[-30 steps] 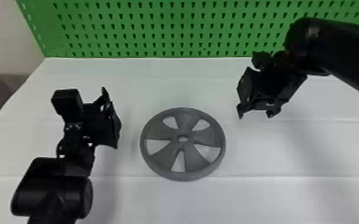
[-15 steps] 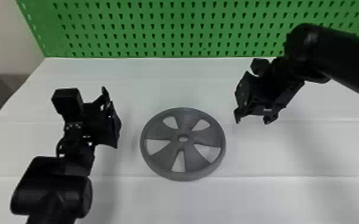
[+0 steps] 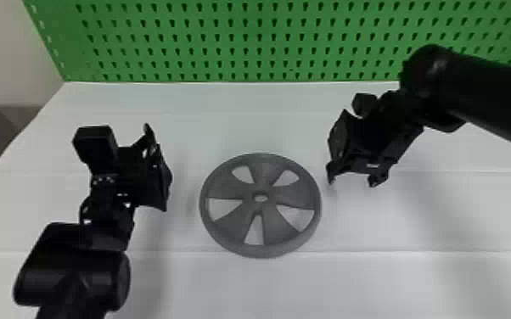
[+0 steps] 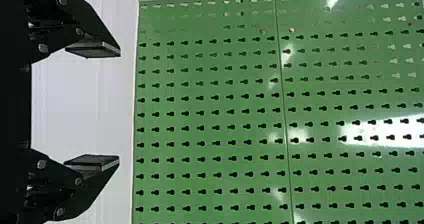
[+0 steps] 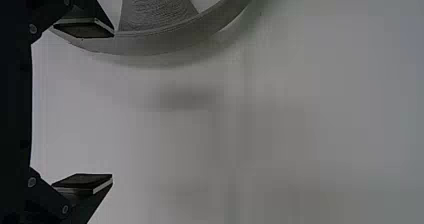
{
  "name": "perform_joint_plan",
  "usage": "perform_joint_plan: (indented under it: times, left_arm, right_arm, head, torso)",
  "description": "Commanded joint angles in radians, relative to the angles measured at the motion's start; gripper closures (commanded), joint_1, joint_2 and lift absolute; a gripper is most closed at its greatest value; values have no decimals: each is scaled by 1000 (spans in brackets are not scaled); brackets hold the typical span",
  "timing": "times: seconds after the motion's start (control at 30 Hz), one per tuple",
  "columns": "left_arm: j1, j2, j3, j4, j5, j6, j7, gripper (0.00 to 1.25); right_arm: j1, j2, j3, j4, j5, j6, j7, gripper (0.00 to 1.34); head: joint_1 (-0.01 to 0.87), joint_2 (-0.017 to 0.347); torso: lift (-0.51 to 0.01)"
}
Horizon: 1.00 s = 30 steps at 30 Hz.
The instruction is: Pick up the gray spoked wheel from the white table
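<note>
Right fingers (image 3: 338, 138) are standing wide apart, gripping nothing; left fingers (image 3: 162, 182) are likewise gaping, empty. Gray spoked wheel (image 3: 225, 184) is lying flat between both pairs on smooth white tabletop (image 3: 352, 280), broad spokes fine-ridged. Glossy green perforated board (image 3: 252, 70) is standing behind.

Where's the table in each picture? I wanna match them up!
Head view: table around the wheel, back to the green board.
Left wrist view: table seen between the left end effector's fingers, meeting the board.
Right wrist view: table beside the wheel, behind the right end effector.
Landmark: board edge, head and left wrist views.
</note>
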Motion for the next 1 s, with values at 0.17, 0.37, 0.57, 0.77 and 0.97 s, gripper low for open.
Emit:
perform_joint_plan:
  times: [0.17, 0.37, 0.57, 0.77, 0.97]
  left_arm:
    - [-2, 7, -10, 0, 3, 0, 11, 484]
    - [3, 11, -13, 0, 4, 0, 18, 484]
    - [6, 19, -16, -2, 3, 0, 22, 484]
    - [-5, 33, -36, 0, 6, 0, 39, 484]
    - [-5, 40, -45, 0, 12, 6, 48, 484]
  right_arm:
    - [3, 15, 110, -2, -293, -19, -128, 256]
    - [3, 26, 204, -2, -488, -42, -195, 256]
    - [-1, 51, 265, -3, -560, -87, -222, 256]
    - [-8, 58, 296, -2, -606, -116, -249, 256]
    - [-17, 55, 300, 3, -612, -135, -246, 256]
  head:
    - [782, 66]
    - [782, 66]
    - [782, 66]
    - [782, 66]
    - [782, 66]
  torso:
    - [-81]
    - [-81]
    - [-81]
    - [-81]
    - [-81]
